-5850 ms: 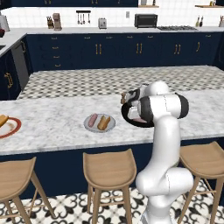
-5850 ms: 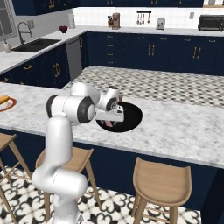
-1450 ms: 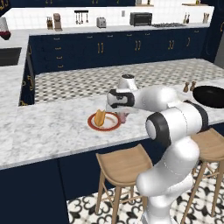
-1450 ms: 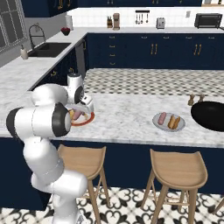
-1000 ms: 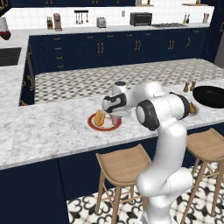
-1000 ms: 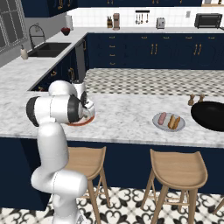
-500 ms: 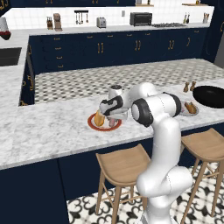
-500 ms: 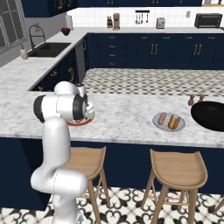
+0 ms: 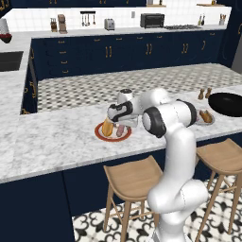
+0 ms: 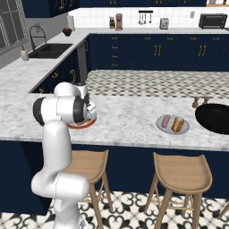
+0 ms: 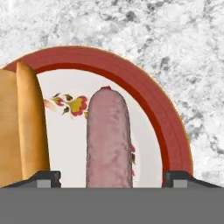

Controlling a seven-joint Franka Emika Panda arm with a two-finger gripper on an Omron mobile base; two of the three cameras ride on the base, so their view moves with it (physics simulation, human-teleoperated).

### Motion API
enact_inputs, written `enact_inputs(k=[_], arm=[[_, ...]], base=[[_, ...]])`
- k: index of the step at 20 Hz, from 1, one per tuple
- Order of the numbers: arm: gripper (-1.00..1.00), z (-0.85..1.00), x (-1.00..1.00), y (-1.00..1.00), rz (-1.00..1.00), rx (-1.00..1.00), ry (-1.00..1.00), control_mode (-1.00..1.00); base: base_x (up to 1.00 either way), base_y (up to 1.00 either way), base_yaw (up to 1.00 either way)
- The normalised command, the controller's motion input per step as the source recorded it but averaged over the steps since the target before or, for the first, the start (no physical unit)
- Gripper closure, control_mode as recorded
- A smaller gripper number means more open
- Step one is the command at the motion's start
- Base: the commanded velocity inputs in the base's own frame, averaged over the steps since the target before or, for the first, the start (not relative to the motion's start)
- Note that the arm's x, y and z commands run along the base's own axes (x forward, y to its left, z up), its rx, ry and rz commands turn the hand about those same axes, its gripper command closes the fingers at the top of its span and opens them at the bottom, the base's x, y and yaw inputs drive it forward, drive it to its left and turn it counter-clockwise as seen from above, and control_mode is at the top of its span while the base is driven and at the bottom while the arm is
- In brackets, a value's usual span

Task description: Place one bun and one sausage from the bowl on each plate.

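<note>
1. The gripper hung low over the red-rimmed plate, its two dark fingertips set wide apart, one at each lower corner of the hand view.
2. A sausage lay flat on the white centre of that plate, directly between the spread fingertips and touching neither; clear plate surface showed on both sides of it.
3. A bun lay beside the sausage on the same plate, parallel to it and just apart from it; its near end sat by the fingertip on that side, at the left of the hand view.
4. In the left base view the gripper stood above the red-rimmed plate, which rested on the marble island counter, with the bun and the sausage side by side under the hand.
5. Farther along the counter, in the right base view, the grey plate carried a second sausage and a second bun, lying next to each other.
6. The black bowl sat just beyond the grey plate, well apart from the red-rimmed plate, which was largely hidden behind the arm in that view.
7. Two wooden stools stood below the counter's near edge.
</note>
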Motion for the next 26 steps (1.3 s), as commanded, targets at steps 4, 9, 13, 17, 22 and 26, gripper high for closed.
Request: enact_inputs(k=[4,9,13,17,22,26], arm=[[-1.00,1.00,-0.95,-0.61,0.00,0.02,-0.30,-1.00],[-1.00,0.86,-1.00,-0.97,-0.10,0.00,-0.16,-1.00],[-1.00,0.44,-1.00,-1.00,-0.18,0.00,0.00,-1.00],[-1.00,0.05,-1.00,-0.99,-0.21,0.00,0.00,-1.00],[-1.00,0.00,-1.00,-0.93,-0.23,0.00,0.01,-1.00],[-1.00,0.00,-1.00,-0.87,-0.24,0.00,0.04,-1.00]], base=[[0.00,0.00,0.00],[0.00,0.00,0.00],[0.00,0.00,0.00],[0.00,0.00,0.00],[0.00,0.00,0.00],[0.00,0.00,0.00]])
